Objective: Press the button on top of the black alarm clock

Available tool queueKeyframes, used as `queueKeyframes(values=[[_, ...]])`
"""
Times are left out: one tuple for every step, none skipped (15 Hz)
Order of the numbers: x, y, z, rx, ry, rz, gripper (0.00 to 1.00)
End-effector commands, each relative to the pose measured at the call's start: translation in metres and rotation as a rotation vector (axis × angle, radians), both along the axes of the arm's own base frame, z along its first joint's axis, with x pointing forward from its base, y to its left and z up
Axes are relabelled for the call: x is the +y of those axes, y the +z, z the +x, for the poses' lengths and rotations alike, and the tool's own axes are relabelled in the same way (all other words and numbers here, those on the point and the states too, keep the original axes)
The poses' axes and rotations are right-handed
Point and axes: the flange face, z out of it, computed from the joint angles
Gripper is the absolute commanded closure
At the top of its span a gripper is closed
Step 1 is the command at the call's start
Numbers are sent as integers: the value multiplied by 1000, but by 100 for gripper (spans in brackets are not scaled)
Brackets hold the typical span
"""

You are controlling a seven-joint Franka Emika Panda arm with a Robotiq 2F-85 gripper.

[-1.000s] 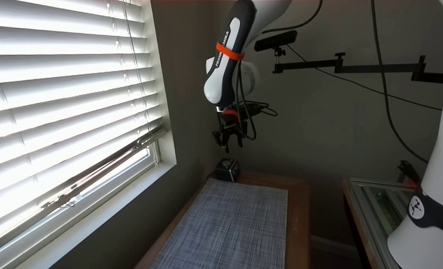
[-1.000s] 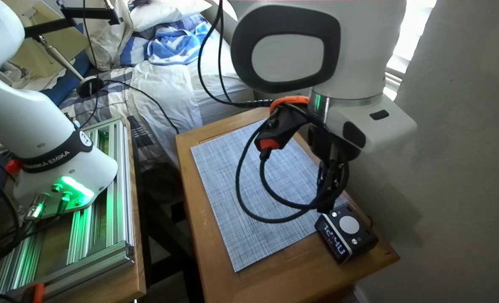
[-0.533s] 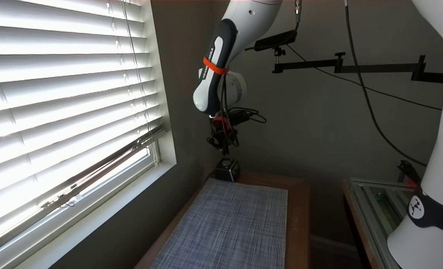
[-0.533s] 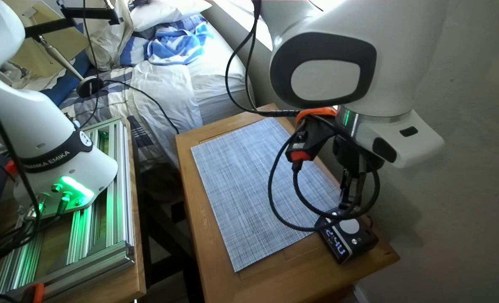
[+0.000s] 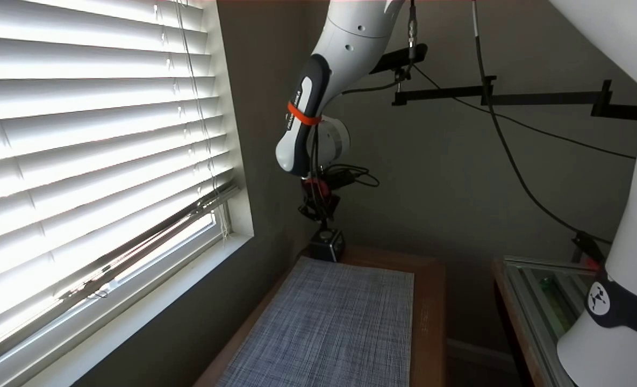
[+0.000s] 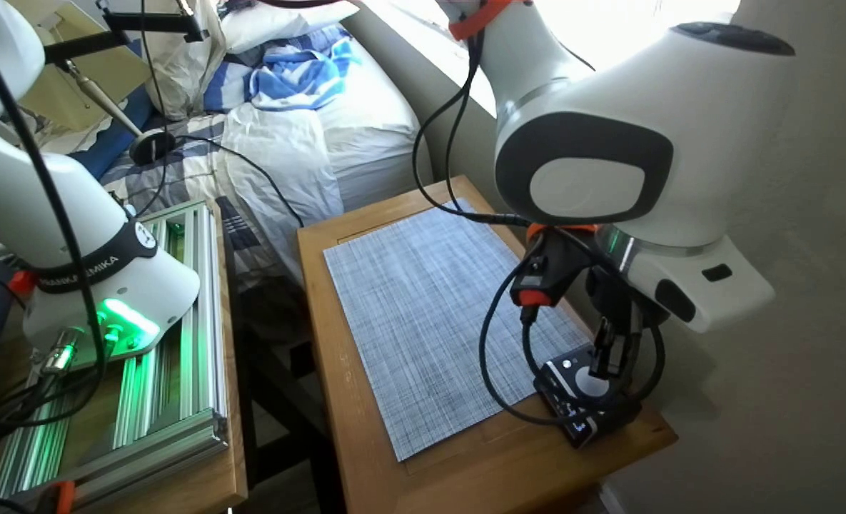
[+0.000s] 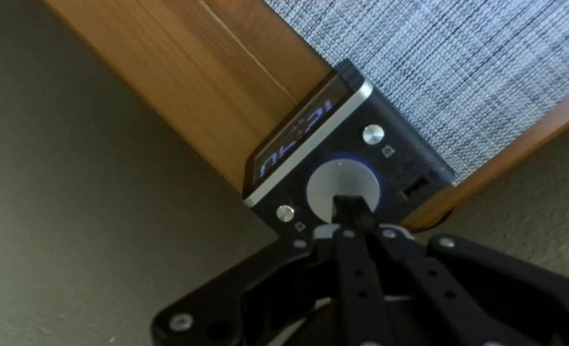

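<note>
The black alarm clock (image 7: 394,178) sits near the corner of a wooden table, its lit display facing sideways. On its top is a large round silver button (image 7: 332,180) with a blue glow round it, flanked by two small silver knobs. My gripper (image 7: 354,206) points down over that button, fingertips together with nothing held between them, covering part of the disc. In an exterior view the gripper (image 6: 606,370) overlaps the button's edge; whether it touches cannot be told. In an exterior view the gripper (image 5: 324,223) is right above the clock (image 5: 326,248).
A grey woven mat (image 6: 437,321) lies on the table (image 6: 465,471) beside the clock. The wall (image 5: 280,215) and the window blinds (image 5: 98,134) stand close to the arm. Loose black gripper cables (image 6: 490,378) loop down across the clock.
My gripper has come down and shifted over the clock, from above its edge to above the round button. Its fingers, apart one second ago, have shut. The clock has not moved.
</note>
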Motion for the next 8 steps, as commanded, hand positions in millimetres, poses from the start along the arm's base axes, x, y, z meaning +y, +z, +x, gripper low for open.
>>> queueKeyframes(values=[[-11, -12, 5, 13, -13, 42, 100], [-11, -13, 5, 16, -17, 45, 100], [-12, -14, 5, 18, -20, 51, 100], [-13, -14, 5, 21, -26, 57, 100], [-13, -14, 4, 21, -31, 61, 100], [-13, -14, 3, 20, -36, 66, 100], [-13, -14, 3, 15, -39, 68, 100], [-14, -14, 3, 11, -43, 68, 100]])
